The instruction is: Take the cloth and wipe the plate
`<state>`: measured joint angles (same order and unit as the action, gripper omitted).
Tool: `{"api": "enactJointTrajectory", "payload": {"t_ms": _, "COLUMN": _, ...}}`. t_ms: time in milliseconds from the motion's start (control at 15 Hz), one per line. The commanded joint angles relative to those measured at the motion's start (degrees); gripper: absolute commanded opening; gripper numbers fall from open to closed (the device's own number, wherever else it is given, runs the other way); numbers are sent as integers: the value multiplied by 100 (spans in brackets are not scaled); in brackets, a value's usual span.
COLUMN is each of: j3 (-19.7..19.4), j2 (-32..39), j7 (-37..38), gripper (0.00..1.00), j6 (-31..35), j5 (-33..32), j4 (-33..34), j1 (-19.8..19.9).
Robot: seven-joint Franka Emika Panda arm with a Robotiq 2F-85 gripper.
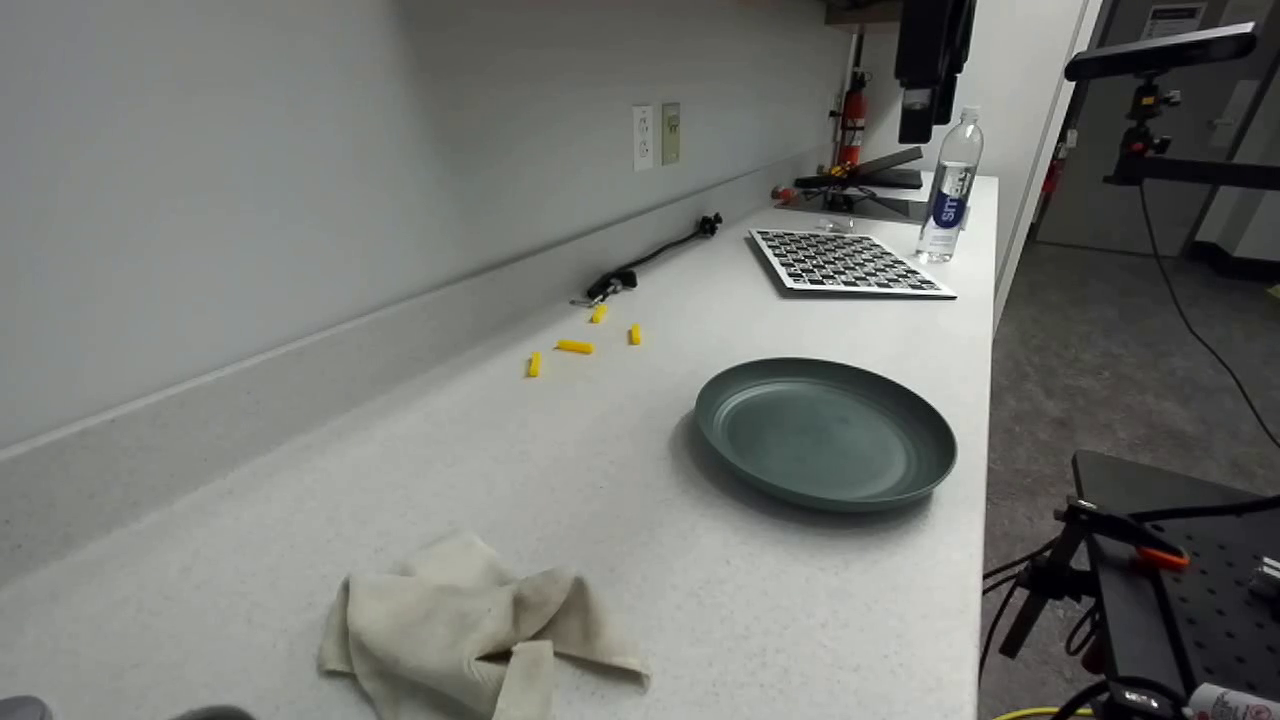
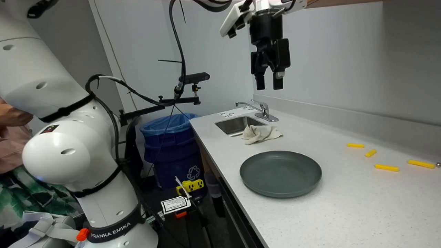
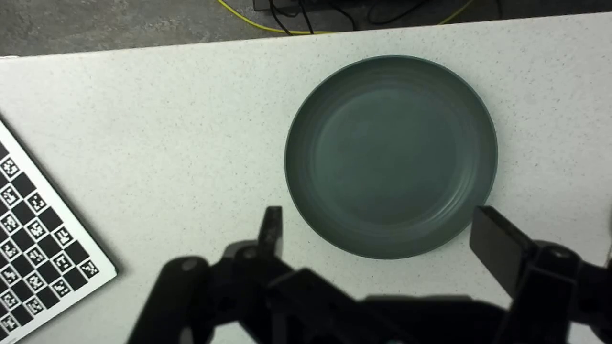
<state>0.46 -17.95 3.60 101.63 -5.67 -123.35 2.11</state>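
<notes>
A crumpled beige cloth (image 1: 450, 625) lies on the counter beside the plate; it also shows near the sink in an exterior view (image 2: 259, 133). The cloth is out of the wrist view. A round dark green plate (image 1: 820, 435) lies flat and bare near the counter's edge; it also shows in an exterior view (image 2: 280, 174) and in the wrist view (image 3: 389, 153). My gripper (image 2: 269, 83) hangs high above the counter, pointing down, apart from cloth and plate. In the wrist view its fingers (image 3: 377, 212) are wide apart with nothing between them.
Several yellow sticks (image 2: 386, 167) lie near the wall. A checkered board (image 1: 845, 262), a water bottle (image 1: 950, 190) and a black cable clamp (image 1: 612, 283) stand or lie farther along the counter. A sink (image 2: 237, 125) with a faucet (image 2: 263, 112) is behind the cloth.
</notes>
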Motion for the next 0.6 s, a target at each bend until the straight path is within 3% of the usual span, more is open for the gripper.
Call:
{"api": "enactJointTrajectory", "payload": {"t_ms": 0, "j3": -21, "j2": 4, "j7": 6, "gripper": 100, "j6": -18, "j5": -5, "j4": 15, "j1": -26}}
{"api": "enactJointTrajectory", "payload": {"t_ms": 533, "j3": -9, "j2": -5, "j7": -98, "gripper": 100, "j6": -17, "j5": 30, "j4": -12, "j1": -73}}
